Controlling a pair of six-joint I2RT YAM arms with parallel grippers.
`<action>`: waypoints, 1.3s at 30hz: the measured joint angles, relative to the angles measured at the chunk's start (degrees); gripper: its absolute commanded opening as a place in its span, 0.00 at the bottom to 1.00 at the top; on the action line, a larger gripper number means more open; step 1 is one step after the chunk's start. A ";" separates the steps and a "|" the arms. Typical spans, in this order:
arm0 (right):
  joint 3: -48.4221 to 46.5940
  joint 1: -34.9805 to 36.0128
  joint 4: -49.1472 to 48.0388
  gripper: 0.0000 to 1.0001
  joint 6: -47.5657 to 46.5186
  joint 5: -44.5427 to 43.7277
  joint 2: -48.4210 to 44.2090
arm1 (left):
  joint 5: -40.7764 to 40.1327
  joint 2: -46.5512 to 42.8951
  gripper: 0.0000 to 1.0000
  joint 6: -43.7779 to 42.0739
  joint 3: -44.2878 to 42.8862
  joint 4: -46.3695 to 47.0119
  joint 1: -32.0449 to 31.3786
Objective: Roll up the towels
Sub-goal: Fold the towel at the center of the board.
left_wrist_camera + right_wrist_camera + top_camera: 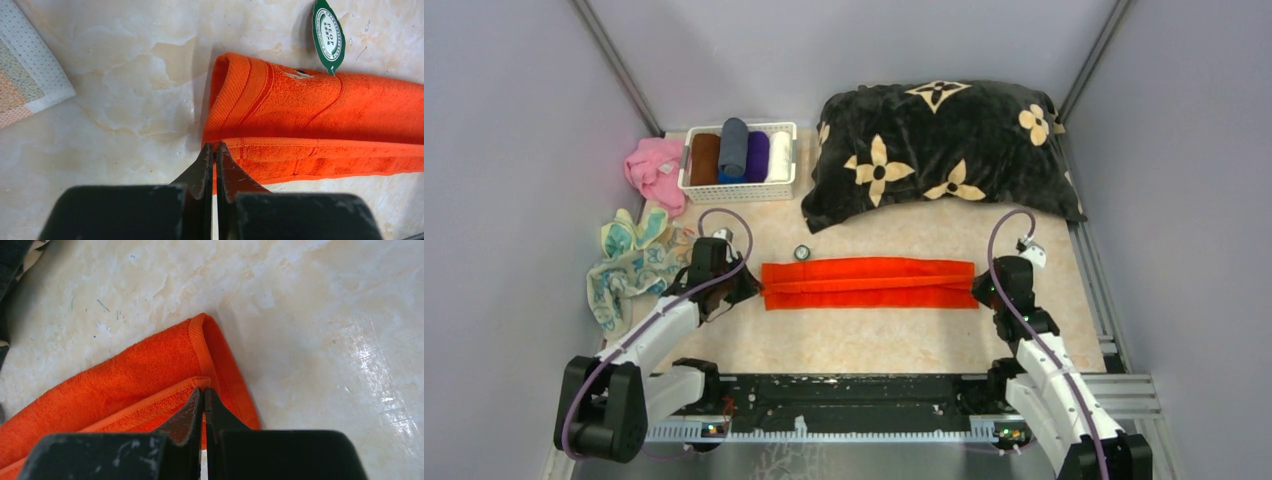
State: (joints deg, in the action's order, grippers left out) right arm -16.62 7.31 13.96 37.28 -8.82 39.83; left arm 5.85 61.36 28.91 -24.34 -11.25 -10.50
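Orange-red towel (869, 283) lies mid-table, folded lengthwise into a long strip running left to right, w/ one arm at each end. Left gripper (213, 150): jaws nearly closed, just a slit, tips nipping the near folded layer at the strip's left end; orange shows in the slit. Right gripper (203, 392): same, nearly closed on the corner of the upper layer at the right end.

Wrist cams show the layers & hems; top cam shows only a flat band w/ a seam line. Left wrist cam alone shows the green oval tag (328, 35) at the towel's far edge; from above it's just a dot. Top cam alone gives the surroundings: pale yellow towel (632, 262) w/ teal patches bunched at the table's left edge, pink cloth (654, 170) beyond it, white basket (739, 190) of rolled cloths, black cushion (944, 150) at the back.

Patterned cloth corner (30, 65) at top left of left wrist cam is cut off, can't tell which cloth. From above, the fingertips show at the towel's ends.
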 measured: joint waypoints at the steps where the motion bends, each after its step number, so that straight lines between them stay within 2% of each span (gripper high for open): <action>1: 0.33 0.00 0.39 0.00 0.83 -0.17 -0.52 | 0.02 -0.24 0.00 0.42 0.33 0.20 0.00; 3: 1.07 0.00 0.48 0.01 2.23 -0.33 -1.40 | -0.02 -1.16 0.02 1.16 1.05 0.70 0.00; 6: 2.54 0.00 0.96 0.09 4.66 -0.59 -2.36 | -0.02 -2.27 0.06 2.14 1.99 1.25 0.00; 10: 3.15 -0.02 3.72 0.26 6.99 -1.86 -2.86 | -0.28 -3.43 0.16 3.54 3.54 1.90 0.02; 13: 3.15 -0.11 5.84 0.40 7.96 -3.08 -4.94 | -0.44 -5.70 0.37 4.44 4.68 1.73 0.04; 19: 2.99 -0.11 10.16 0.47 8.33 -3.82 -11.23 | -0.11 -13.66 0.60 6.54 4.98 -0.55 0.07; 24: 0.31 -0.20 13.16 0.49 5.31 -3.08 -13.40 | 0.02 -22.01 0.63 7.26 4.68 -5.49 0.07; 29: -3.34 -0.26 12.85 0.48 2.56 0.35 -9.64 | 0.02 -26.82 0.67 7.19 4.22 -6.38 0.07; 34: -4.28 -0.26 12.81 0.48 2.29 3.02 -0.35 | -0.33 -22.53 0.68 7.67 4.55 -5.33 0.07; 39: -5.84 -0.26 16.96 0.44 2.99 3.54 6.91 | -0.44 -17.46 0.68 8.50 6.10 -4.37 0.07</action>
State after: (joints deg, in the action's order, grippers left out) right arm -22.46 7.05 30.92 40.27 -5.28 46.74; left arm 5.41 43.90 37.41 -18.24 -15.62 -10.44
